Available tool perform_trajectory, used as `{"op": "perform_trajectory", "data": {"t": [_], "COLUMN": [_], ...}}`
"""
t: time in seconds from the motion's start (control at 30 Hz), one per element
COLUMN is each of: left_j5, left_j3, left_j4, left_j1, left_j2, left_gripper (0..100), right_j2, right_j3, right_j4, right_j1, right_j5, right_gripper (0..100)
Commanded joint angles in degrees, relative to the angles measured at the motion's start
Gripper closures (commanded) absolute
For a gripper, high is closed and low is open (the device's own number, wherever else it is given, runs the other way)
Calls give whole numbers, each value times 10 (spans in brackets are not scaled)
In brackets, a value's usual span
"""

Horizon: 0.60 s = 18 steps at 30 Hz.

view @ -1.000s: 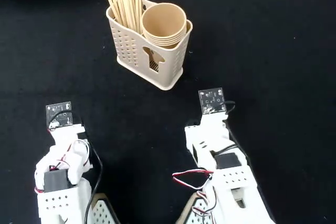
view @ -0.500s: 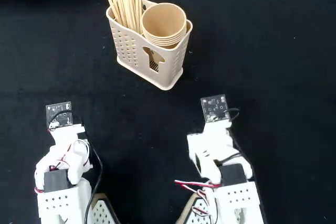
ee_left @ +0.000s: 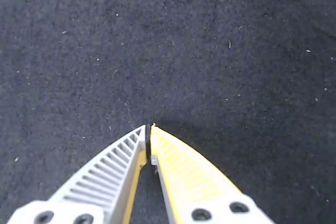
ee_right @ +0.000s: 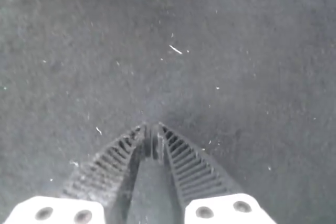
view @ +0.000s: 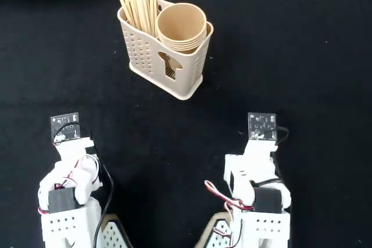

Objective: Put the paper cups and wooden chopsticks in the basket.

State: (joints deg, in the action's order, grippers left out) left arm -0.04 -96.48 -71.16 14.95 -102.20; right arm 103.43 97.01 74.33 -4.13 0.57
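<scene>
- Left hand [ee_left: 148,127]: pressed together, tips meeting, nothing pinched. Hangs close over the bare black tabletop [ee_left: 210,35].
- Right hand [ee_right: 152,127]: also closed tip to tip, holding nothing, over the same dark cloth.
- From above: left arm [view: 68,166] and right arm [view: 256,172] folded back at the near edge, side by side, both well apart from the basket.
- Basket [view: 152,65]: cream, perforated, two compartments. Stands upright toward the far side of the tabletop, roughly between the lines of the two arms.
- Paper cups [view: 181,24]: nested stack, mouths up, seated in the compartment on the robot's right.
- Wooden chopsticks [view: 139,1]: bundle on end in the other compartment, fanned a little, tops well above the rim.
- Judged state: both lots already in the basket, nothing loose seen on the cloth, so the task looks finished.
- Handling, cups, as a guess: light, thin-walled and easy to crush or oval out. Best taken across the rim or upper wall with a gentle squeeze. A nested stack is likely to shed its lower cups if only the top one is pinched.
- Handling, chopsticks, as a guess: light, stiff and smooth, prone to roll or swivel in a narrow pinch. Best taken near mid-length, square across the sticks.
</scene>
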Motion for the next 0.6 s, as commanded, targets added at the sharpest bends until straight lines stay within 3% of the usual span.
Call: {"op": "perform_trajectory", "data": {"t": [0.0,0.57], "left_j5": [3,3], "left_j3": [-9,-8], "left_j4": [-7,-7], "left_j1": [3,-1], "left_j2": [-1,-25], "left_gripper": [968,968], "right_j2": [45,45], "right_j3": [-5,-5], "right_j4": [2,2], "right_j1": [-8,-8], "right_j5": [-4,-4], "right_gripper": [959,959]}}
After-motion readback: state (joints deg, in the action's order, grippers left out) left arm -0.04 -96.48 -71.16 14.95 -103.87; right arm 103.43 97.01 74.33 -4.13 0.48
